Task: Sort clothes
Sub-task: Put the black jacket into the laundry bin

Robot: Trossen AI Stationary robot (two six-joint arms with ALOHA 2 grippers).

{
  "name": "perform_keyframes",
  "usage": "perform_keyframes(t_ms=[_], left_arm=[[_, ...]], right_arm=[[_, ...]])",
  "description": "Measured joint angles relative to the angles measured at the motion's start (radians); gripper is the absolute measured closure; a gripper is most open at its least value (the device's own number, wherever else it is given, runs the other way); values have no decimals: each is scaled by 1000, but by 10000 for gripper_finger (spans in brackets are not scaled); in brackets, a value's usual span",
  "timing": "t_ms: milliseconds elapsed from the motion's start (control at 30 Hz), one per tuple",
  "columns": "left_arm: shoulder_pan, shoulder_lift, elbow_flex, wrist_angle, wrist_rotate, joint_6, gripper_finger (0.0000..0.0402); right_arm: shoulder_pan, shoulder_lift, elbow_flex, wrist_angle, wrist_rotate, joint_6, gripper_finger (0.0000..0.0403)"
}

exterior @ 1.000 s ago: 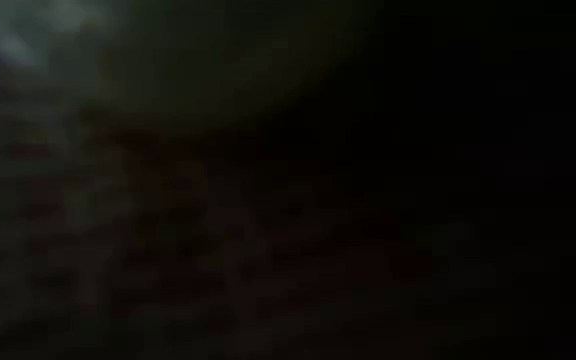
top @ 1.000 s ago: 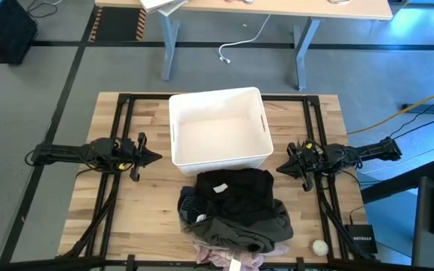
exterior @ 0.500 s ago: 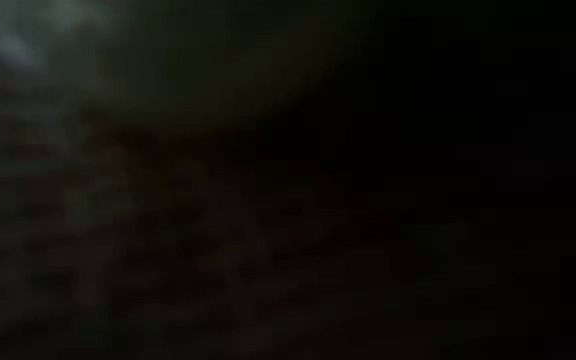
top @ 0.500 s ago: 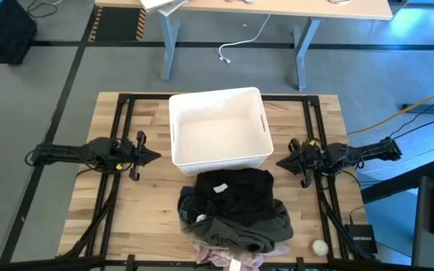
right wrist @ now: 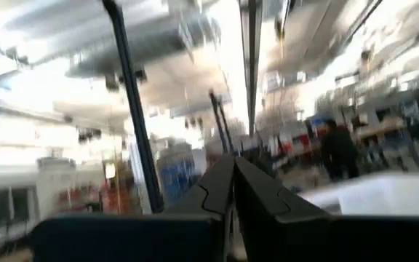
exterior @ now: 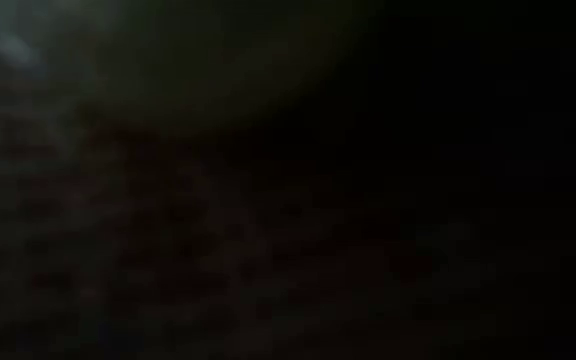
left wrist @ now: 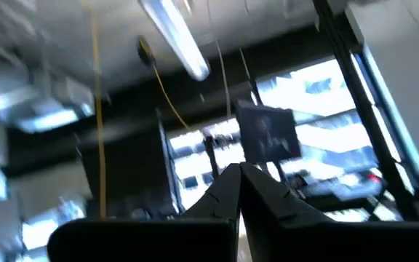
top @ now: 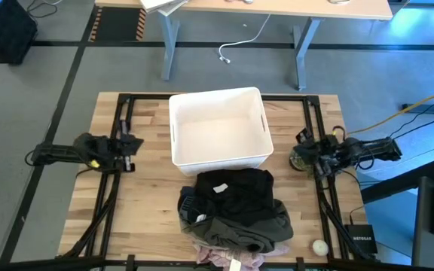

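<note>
With both my left gripper point(left wrist: 238, 175) and right gripper point(right wrist: 233, 166) pressed closed and empty either side of the white bin point(top: 218, 126), I should open wide before pinching the black top garment point(top: 236, 193) of the clothes pile just in front of it.

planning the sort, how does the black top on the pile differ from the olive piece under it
The black top lies uppermost on the pile, spread fairly flat, nearest the white bin, with a small white tag showing. The olive piece sits beneath it toward the table's near edge, bunched into folds, and shows a small white tag at its left side. The black top shows more area; the olive piece shows only as a crumpled band. Both are soft garments in one heap, touched by neither gripper.
</note>
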Motion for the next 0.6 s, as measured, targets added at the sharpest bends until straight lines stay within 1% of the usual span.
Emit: perform_keyframes(t_ms=[67,167,267,333,467,600], left_arm=[[0,0,8,64,0,41,398],[0,-1,29,72,0,43,398],[0,4,36,63,2,13,398],[0,5,45,64,6,-40,398],[0,22,57,54,8,-139,398],[0,49,79,33,8,-183,398]], right_arm=[[0,29,47,1,11,0,372],[0,111,165,-42,11,-18,372],[0,250,309,-120,-7,-87,372],[0,360,413,-187,-44,-126,372],[1,586,639,-372,-133,-173,372],[1,790,866,-617,-173,-226,372]])
